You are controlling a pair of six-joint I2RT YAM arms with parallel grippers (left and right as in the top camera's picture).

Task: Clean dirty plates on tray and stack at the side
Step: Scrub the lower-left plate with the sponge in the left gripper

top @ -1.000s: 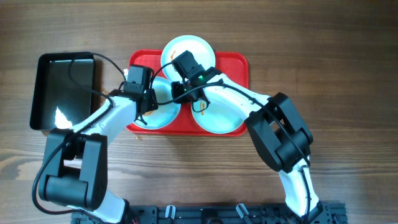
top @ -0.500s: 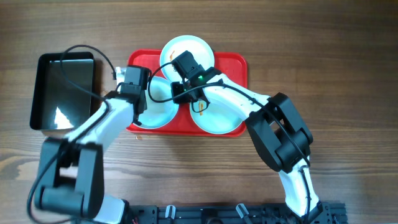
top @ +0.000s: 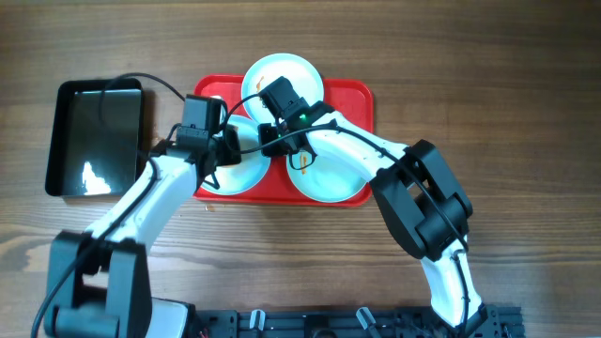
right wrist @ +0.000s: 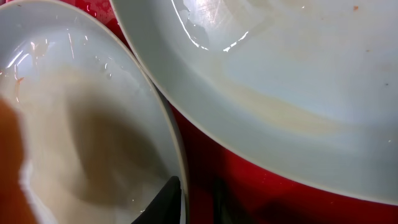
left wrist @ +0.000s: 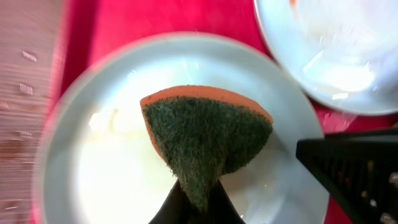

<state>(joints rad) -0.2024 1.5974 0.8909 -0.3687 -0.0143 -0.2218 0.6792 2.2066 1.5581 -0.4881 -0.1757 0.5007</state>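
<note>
We start at the left gripper (left wrist: 198, 202), whose jaws are clenched on the lower corner of a wedge-folded sponge (left wrist: 208, 134), dark green scouring face toward the wrist camera and an orange foam edge along its top. The sponge sits over the whitish centre of the near-left plate (left wrist: 112, 174), a round pale mint-blue plate that looks wet; we cannot tell whether sponge and plate touch.

The right gripper (right wrist: 189, 199) has its jaws drawn in narrowly around that same plate's rim, one finger inside the rim and one outside over the red plastic, grasping the edge on the side away from the left arm.

From overhead, the near-left plate lies at the tray's front left corner. The near-right plate (top: 329, 178) lies beside it with a small orange-brown smear, and the far plate (top: 282, 75) overhangs the back rim.

All three rest on the large flat red rectangular tray (top: 362, 99). A deeper black rectangular tray (top: 54, 141) stands to its left on the wooden table (top: 516, 94).
</note>
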